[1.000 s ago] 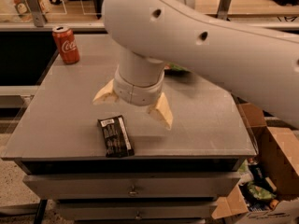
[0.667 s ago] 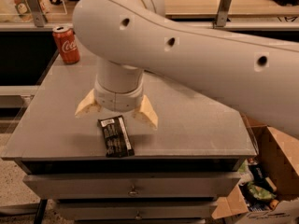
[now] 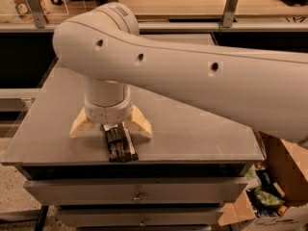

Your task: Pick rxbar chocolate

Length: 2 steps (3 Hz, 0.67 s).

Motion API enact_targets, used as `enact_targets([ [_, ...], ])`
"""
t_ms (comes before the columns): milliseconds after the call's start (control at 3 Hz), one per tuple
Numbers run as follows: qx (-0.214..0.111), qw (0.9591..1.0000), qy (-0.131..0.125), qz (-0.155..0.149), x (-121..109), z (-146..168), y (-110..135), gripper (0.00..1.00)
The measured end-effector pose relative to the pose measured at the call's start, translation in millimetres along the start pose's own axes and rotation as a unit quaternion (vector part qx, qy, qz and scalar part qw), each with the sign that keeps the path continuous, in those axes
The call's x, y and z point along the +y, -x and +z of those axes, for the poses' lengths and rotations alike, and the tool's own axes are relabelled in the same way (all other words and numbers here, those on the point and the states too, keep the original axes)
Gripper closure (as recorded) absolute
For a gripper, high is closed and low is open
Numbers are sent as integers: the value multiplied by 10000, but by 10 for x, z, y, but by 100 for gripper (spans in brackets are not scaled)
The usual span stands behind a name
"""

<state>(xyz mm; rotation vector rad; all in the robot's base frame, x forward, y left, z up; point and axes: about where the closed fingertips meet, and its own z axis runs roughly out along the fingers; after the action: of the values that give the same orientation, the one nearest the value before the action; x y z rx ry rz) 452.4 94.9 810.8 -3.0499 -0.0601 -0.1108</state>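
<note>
The claw [image 3: 110, 128] has travelled left and forward across the grey surface [image 3: 202, 129] within the last second. It now sits directly over the far end of the rxbar chocolate [image 3: 120, 146], where before it stood behind and to the right. Its fingers [image 3: 140, 125] are spread, one on each side of the bar. The bar lies flat near the front edge, not lifted. Judgement: alignment appears complete; lowering and closing remain outstanding.
</note>
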Motion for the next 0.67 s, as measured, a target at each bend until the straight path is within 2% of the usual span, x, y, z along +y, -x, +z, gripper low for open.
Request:
enact_targets([
  [667,-73,9997,214,-55,9,108,-19,33],
])
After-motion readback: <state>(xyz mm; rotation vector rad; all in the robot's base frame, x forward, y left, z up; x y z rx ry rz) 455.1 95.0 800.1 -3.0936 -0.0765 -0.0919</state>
